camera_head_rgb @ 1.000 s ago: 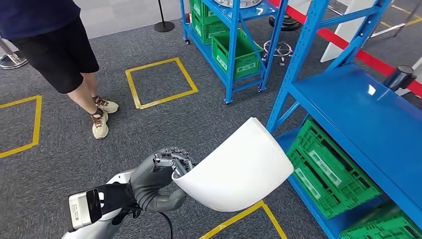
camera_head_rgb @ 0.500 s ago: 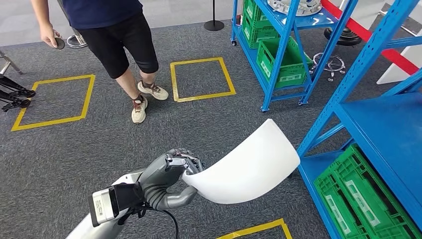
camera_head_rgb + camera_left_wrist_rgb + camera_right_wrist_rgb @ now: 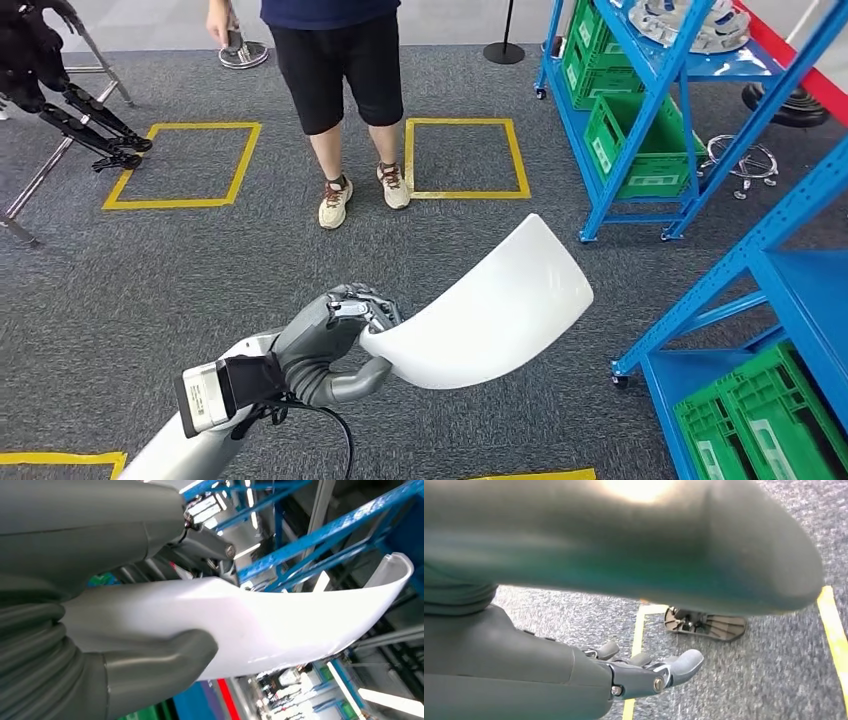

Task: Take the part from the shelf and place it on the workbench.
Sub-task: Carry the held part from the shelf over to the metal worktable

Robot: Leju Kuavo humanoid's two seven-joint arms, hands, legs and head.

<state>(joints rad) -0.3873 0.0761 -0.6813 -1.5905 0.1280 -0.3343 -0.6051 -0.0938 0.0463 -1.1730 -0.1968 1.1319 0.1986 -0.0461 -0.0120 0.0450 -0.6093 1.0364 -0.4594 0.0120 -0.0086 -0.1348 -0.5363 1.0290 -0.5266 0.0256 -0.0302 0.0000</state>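
My left hand (image 3: 335, 345) grips the near edge of the part (image 3: 480, 320), a large, smooth, curved white shell. It is held up over the grey carpet, with its far end pointing to the right and away from me. The left wrist view shows the part (image 3: 280, 625) close up, my left hand (image 3: 100, 630) clamping it with the thumb underneath and the fingers on top. My right hand (image 3: 574, 675) hangs low over the carpet, its fingers (image 3: 674, 667) apart and holding nothing.
A person (image 3: 340, 90) stands straight ahead between two yellow floor squares (image 3: 465, 155). A blue shelf rack (image 3: 650, 110) with green crates (image 3: 640, 150) stands at the far right, and a nearer blue rack (image 3: 790, 290) over a green crate (image 3: 770, 430). A pair of black robot legs is far left.
The camera has turned left, so the racks and the person slide to the right in the picture. My left hand keeps the same hold on the white part.
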